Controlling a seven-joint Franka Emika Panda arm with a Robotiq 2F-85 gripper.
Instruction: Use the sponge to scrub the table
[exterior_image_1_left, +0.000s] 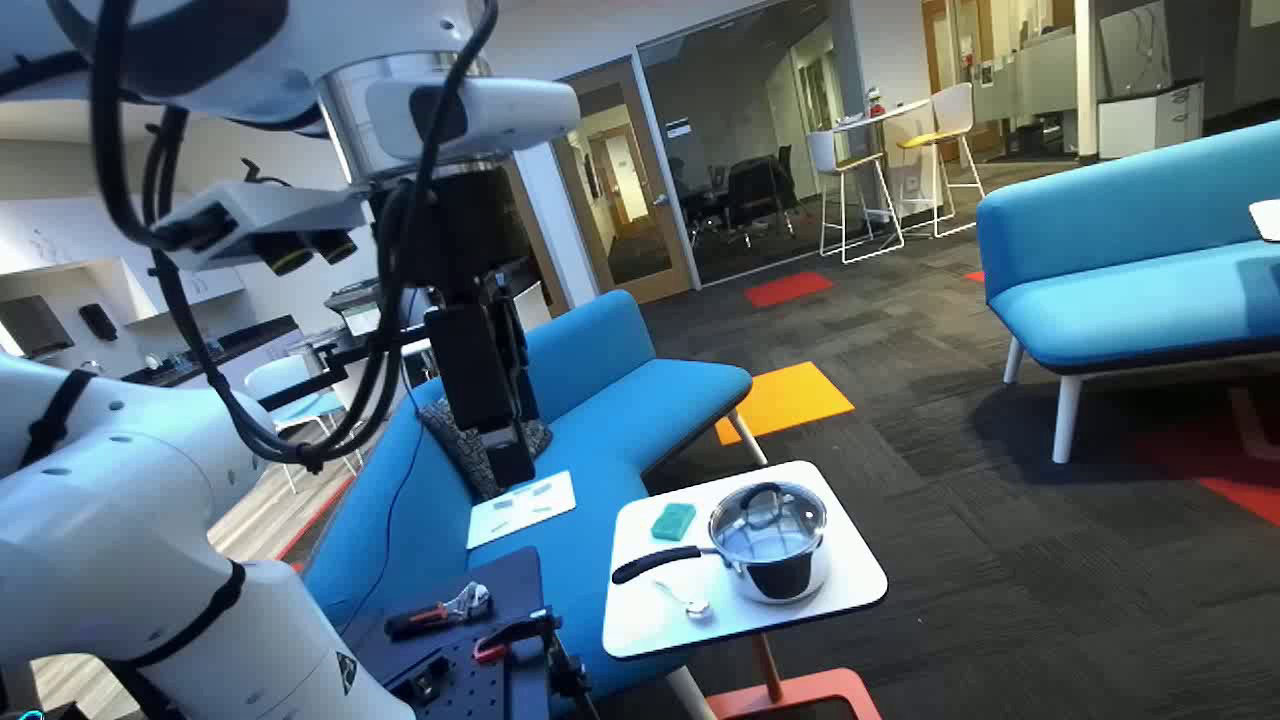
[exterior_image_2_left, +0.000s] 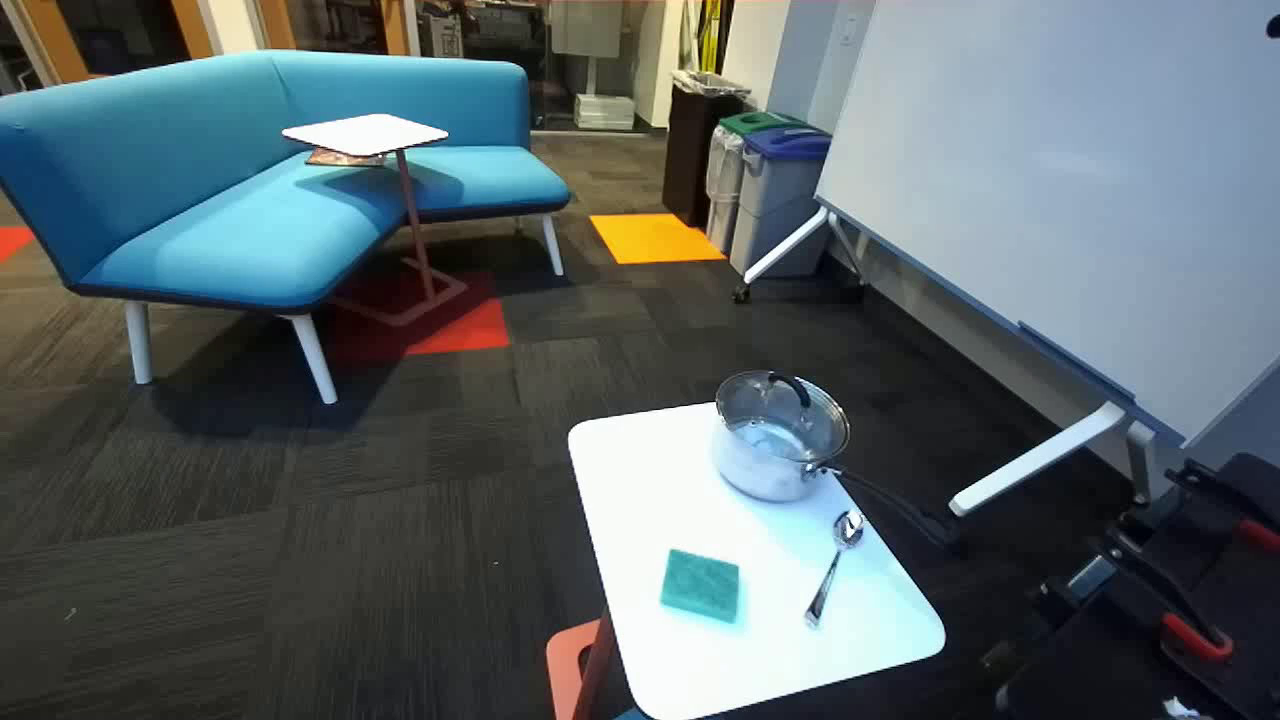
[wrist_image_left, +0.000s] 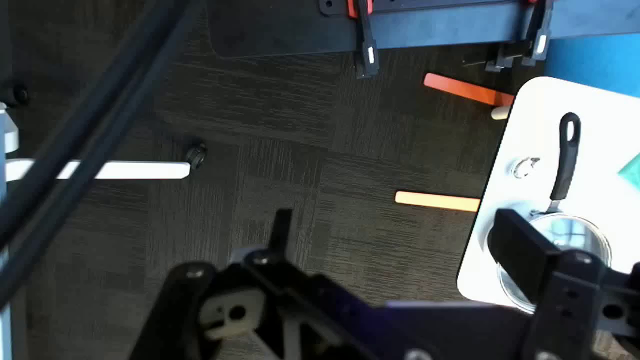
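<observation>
The teal sponge (exterior_image_1_left: 673, 521) lies flat on the white table (exterior_image_1_left: 640, 630). In an exterior view the sponge (exterior_image_2_left: 700, 585) lies near the middle of the table (exterior_image_2_left: 640, 480), between its edge and a spoon. In the wrist view only a corner of the sponge (wrist_image_left: 633, 173) shows at the right edge, on the table (wrist_image_left: 605, 120). My gripper (exterior_image_1_left: 515, 465) hangs in the air, well above and apart from the table. In the wrist view the gripper (wrist_image_left: 393, 215) has its fingers wide apart with nothing between them; one finger covers part of the pot.
A steel pot (exterior_image_2_left: 765, 475) with a glass lid and black handle stands on the table. A spoon (exterior_image_2_left: 836, 570) lies near it. A blue sofa (exterior_image_1_left: 620, 400) with a white sheet (exterior_image_1_left: 522, 510) borders the table. Clamps (wrist_image_left: 366, 45) project from my dark mounting bench (wrist_image_left: 290, 30).
</observation>
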